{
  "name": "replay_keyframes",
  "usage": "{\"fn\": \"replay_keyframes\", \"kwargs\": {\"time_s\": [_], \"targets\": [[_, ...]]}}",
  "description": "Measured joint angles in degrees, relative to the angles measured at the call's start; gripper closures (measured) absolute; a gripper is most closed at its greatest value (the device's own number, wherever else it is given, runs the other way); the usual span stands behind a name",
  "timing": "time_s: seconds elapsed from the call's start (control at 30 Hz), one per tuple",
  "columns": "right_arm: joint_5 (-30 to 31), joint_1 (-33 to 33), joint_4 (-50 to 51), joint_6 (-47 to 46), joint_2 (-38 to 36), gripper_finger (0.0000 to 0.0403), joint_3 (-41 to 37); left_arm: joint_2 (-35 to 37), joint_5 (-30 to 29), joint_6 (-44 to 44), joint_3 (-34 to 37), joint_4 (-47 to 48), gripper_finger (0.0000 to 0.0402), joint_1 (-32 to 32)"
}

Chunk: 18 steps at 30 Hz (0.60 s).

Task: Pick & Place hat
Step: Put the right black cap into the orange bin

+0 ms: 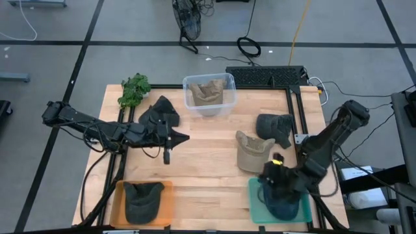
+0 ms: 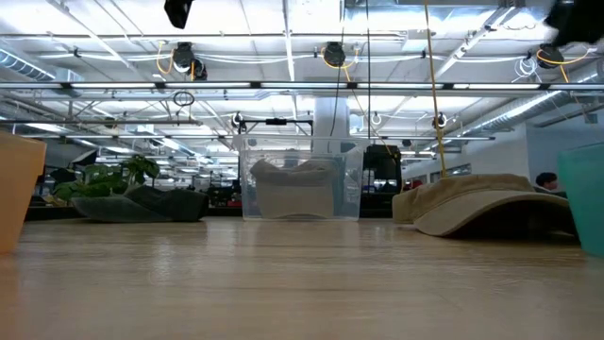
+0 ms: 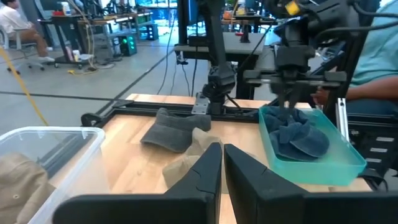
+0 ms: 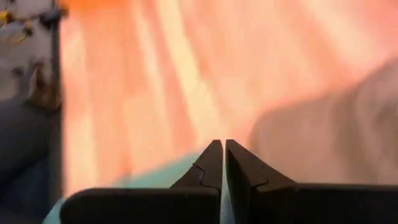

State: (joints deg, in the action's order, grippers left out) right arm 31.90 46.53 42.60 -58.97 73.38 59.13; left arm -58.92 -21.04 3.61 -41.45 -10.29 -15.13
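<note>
Hovering over the teal tray (image 1: 305, 209) at the table's near right corner, the right gripper (image 1: 272, 177) has its fingers pressed together above a dark blue hat (image 3: 300, 135) lying inside; farther back, the left gripper (image 1: 182, 137) sits closed mid-table, holding nothing; beyond, a tan hat (image 1: 253, 151) lies on the wood.

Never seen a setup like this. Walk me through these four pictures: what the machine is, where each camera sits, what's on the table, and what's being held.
Two dark robot arms work at a wooden table. One camera looks down from above, one sits at table height, and one rides on each wrist. On the table: a tan hat, dark hats, a clear bin, a green plant, an orange tray and a teal tray, each holding a hat. The left gripper is near the table's middle, the right gripper over the teal tray. Both are shut, holding nothing.
</note>
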Motion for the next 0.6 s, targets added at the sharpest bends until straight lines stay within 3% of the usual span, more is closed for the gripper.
{"fn": "replay_keyframes", "kwargs": {"time_s": [0.17,0.33,0.47,0.6], "targets": [[5.0,-9.4,-16.1,18.6,0.1,0.0403,-5.5,0.0,0.0,-0.1,0.0,0.3,0.0376,0.0],[-7.4,-20.1,-25.2,26.8,0.1,0.0403,-12.3,0.0,0.0,0.1,0.0,2.2,0.0376,0.0],[-15.6,-26.0,-20.5,27.6,-0.8,0.0403,-13.2,0.0,0.0,-0.1,0.0,2.4,0.0376,0.1],[-15.7,-27.1,-12.7,27.2,-2.4,0.0403,-13.2,-0.9,0.0,-0.2,0.0,2.9,0.0376,0.9]]}}
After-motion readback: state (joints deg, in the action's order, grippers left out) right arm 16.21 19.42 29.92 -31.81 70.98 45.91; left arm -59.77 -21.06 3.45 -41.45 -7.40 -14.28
